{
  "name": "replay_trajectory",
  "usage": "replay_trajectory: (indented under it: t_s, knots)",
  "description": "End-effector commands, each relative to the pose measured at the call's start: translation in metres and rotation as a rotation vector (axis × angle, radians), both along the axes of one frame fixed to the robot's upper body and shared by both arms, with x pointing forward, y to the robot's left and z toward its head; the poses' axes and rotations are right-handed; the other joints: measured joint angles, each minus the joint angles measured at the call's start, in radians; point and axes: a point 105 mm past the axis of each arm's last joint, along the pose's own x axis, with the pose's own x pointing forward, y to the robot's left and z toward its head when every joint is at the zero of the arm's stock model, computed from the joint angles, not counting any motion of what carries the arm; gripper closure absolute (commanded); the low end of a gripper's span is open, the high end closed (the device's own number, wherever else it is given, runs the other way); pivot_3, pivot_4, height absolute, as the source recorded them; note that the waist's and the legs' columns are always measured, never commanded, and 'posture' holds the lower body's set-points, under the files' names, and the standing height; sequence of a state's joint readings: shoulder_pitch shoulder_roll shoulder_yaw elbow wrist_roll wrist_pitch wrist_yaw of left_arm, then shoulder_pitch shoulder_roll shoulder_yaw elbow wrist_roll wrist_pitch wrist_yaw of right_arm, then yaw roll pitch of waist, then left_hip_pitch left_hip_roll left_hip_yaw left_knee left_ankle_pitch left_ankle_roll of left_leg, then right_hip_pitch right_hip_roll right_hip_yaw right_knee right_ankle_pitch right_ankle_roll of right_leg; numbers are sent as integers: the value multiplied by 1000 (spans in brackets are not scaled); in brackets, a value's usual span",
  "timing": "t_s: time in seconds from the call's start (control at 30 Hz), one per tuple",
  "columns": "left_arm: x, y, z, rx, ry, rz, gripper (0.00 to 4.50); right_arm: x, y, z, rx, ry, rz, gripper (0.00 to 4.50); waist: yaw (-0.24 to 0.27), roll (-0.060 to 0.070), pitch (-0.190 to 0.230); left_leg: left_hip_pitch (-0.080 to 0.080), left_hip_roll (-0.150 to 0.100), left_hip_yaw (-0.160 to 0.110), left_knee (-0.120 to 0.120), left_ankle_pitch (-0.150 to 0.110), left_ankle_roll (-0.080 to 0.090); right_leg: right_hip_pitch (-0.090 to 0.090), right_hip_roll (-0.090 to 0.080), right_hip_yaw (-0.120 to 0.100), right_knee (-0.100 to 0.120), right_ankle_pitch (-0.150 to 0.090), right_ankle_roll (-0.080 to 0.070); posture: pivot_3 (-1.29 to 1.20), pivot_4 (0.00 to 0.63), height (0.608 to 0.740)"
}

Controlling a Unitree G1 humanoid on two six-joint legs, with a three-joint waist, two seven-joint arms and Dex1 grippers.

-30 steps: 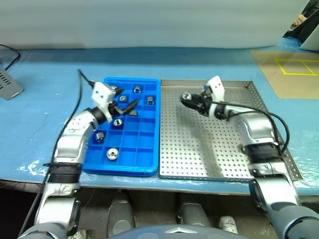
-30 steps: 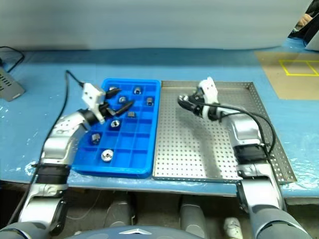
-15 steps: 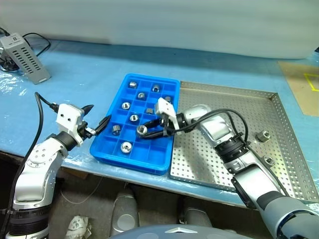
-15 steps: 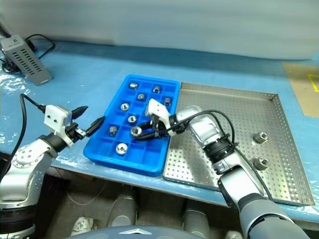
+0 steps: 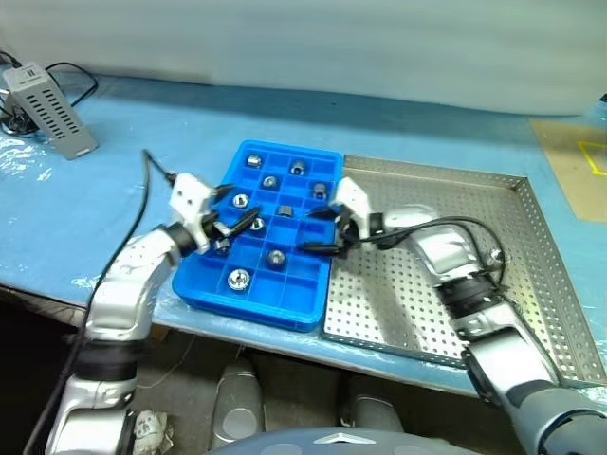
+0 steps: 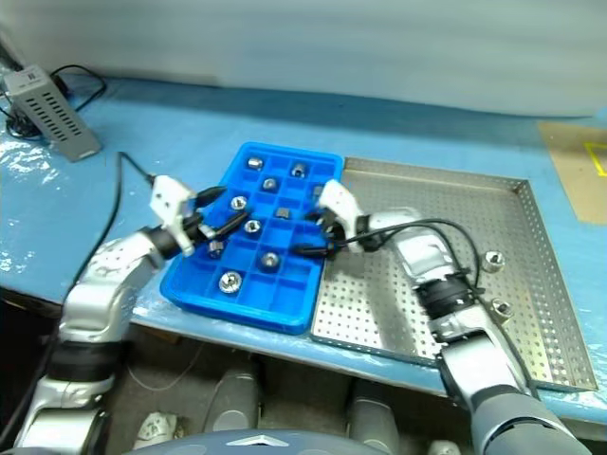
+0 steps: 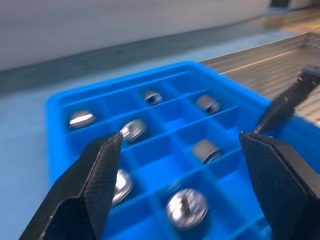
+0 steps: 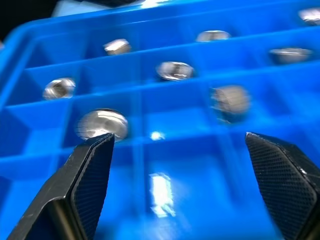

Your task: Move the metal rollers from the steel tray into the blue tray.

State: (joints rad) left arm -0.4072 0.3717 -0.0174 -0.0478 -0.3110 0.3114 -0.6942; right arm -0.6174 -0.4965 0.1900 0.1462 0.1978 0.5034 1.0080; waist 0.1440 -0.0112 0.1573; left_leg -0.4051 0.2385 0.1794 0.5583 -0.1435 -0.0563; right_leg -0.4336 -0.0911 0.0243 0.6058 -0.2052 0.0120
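The blue tray holds several metal rollers in its compartments, among them one near the front and one at the front left. My right gripper hangs open over the tray's right edge, nothing between its fingers; the right wrist view looks past its open gripper at the rollers. My left gripper stands open over the tray's left side, also empty. Right of the blue tray lies the steel tray, with two rollers on its right part.
A grey power box with cables lies at the far left on the blue table cover. The table's front edge runs just below both trays. A tan mat with yellow lines shows at the far right.
The right gripper has opened and let its roller drop into a front compartment of the blue tray. The left gripper swung right, back over the tray's left side.
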Motion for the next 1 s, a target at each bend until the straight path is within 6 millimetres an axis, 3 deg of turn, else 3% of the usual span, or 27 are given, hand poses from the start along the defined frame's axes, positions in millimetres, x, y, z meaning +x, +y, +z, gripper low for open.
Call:
replay_trajectory:
  t_s: [0.03,0.1,0.2,0.33,0.57,0.73,0.83,0.9,0.93,1.0]
  knots:
    - [5,-29,5,8,-42,-129,515,1,-51,16,25,-45,-202,134,-23,0,0,0,0,0,0,0,0,0,1,0,0,0,0,-192,150,740]
    - [8,-48,6,0,-44,-207,515,-1,-90,22,4,-82,-368,134,-51,0,0,0,0,0,0,0,0,-1,2,2,0,0,1,-257,150,740]
    - [10,-67,4,4,-46,-293,515,-8,-134,23,-22,-98,-577,134,-94,0,0,0,0,1,-1,-1,1,-2,3,3,0,0,2,-348,150,740]
    - [10,-83,3,-13,-47,-357,515,-10,-175,14,-15,-96,-844,134,-151,0,0,3,1,5,-1,-1,2,-2,4,3,-1,0,1,-386,150,740]
    - [9,-77,0,-20,-41,-351,515,13,-190,5,87,-84,-1076,134,-189,0,0,8,1,13,5,-5,9,-3,2,6,0,2,3,-337,150,740]
    - [8,-67,-2,-16,-37,-316,515,21,-200,-25,112,38,-1186,134,-174,1,-1,6,1,14,6,-6,10,-4,2,6,0,4,1,-299,150,740]
    - [7,-63,-3,-8,-31,-296,515,20,-202,-44,38,90,-1184,714,-159,1,-1,5,1,14,5,-7,12,-4,2,6,-2,4,1,-299,150,740]
    - [8,-56,-1,-7,-35,-265,515,20,-194,-49,41,114,-1149,1348,-157,1,-1,5,1,16,5,-7,12,-3,2,6,-3,4,1,-235,150,740]
    - [8,-53,-1,-5,-36,-252,515,20,-189,-48,57,118,-1130,1757,-154,1,-1,5,1,16,5,-7,12,-3,2,6,-3,4,1,-231,150,740]
    - [7,-44,-2,7,-37,-225,515,30,-167,-28,133,50,-1034,2411,-155,1,-1,7,2,16,5,-8,13,-3,2,6,-3,4,1,-213,150,740]
